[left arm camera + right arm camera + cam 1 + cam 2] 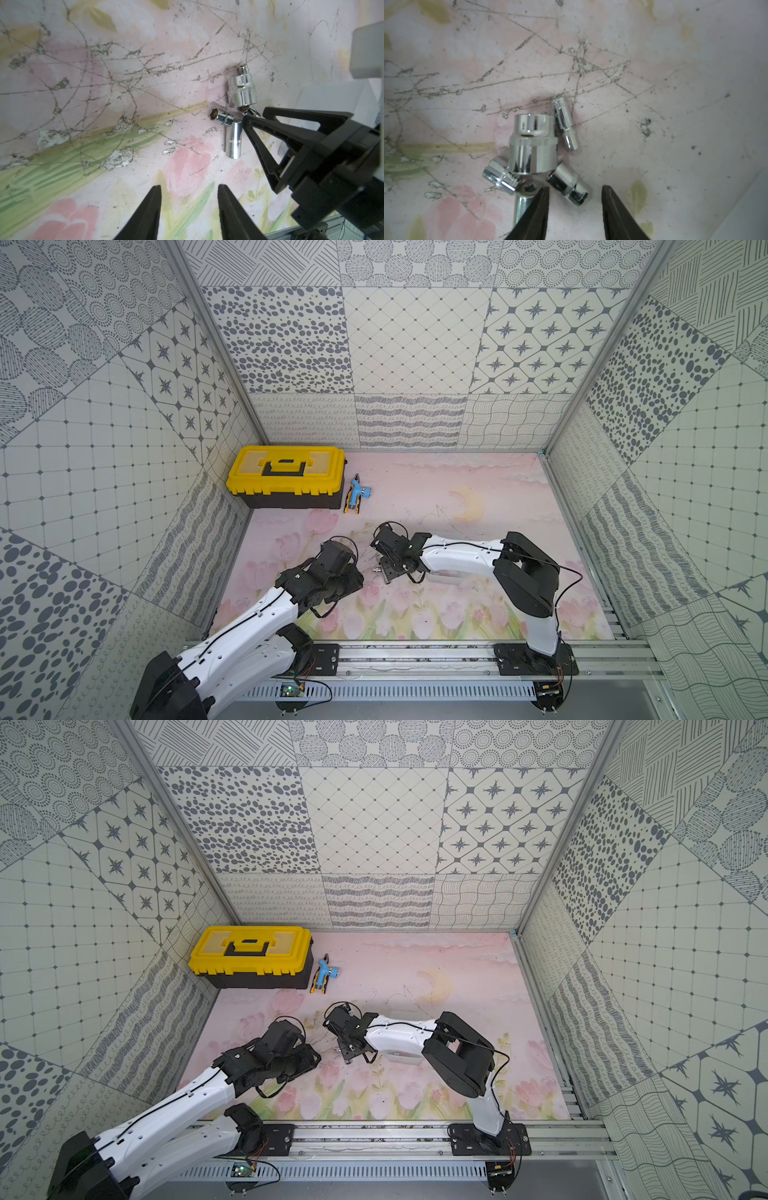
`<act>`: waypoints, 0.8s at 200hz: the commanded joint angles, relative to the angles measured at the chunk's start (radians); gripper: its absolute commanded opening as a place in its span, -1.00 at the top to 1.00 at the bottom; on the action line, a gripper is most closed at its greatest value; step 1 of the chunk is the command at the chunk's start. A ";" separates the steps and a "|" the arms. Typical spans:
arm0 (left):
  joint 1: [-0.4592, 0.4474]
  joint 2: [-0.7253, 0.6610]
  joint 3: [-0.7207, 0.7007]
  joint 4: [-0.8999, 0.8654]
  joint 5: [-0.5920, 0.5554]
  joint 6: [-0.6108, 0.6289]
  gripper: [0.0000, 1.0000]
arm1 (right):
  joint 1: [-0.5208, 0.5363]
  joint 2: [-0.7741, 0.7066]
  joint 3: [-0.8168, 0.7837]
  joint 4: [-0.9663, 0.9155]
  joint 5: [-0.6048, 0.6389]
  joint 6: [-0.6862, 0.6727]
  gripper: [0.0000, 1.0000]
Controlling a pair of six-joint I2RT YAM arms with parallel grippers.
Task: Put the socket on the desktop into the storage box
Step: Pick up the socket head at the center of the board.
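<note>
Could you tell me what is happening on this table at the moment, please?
The right gripper hangs open over a cluster of chrome sockets lying on the desktop, gripping none yet. The left gripper is open too, holding nothing. The storage box sits close by.

Chrome sockets lie clustered before parted fingers.

I can't read any lettering from where I stand. The long polished chrome socket lying on the pink flowered desk has a faint stamped mark on its side, too blurred to read. The yellow-lidded black plastic toolbox shows no legible brand.
</note>
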 commanded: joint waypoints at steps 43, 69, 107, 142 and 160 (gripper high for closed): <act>0.009 0.007 0.002 0.033 0.024 -0.004 0.02 | -0.002 0.038 0.034 0.033 0.005 -0.020 0.08; 0.009 0.007 -0.003 0.036 0.027 -0.004 0.02 | -0.001 0.046 0.034 0.033 0.000 -0.022 0.21; 0.010 0.007 -0.011 0.041 0.030 -0.007 0.02 | 0.008 0.025 0.007 0.041 -0.002 -0.018 0.34; 0.010 0.010 -0.014 0.049 0.034 -0.010 0.02 | 0.012 0.009 -0.015 0.049 0.000 -0.019 0.57; 0.011 0.011 -0.014 0.050 0.037 -0.010 0.02 | 0.013 -0.004 -0.023 0.049 0.004 -0.016 0.68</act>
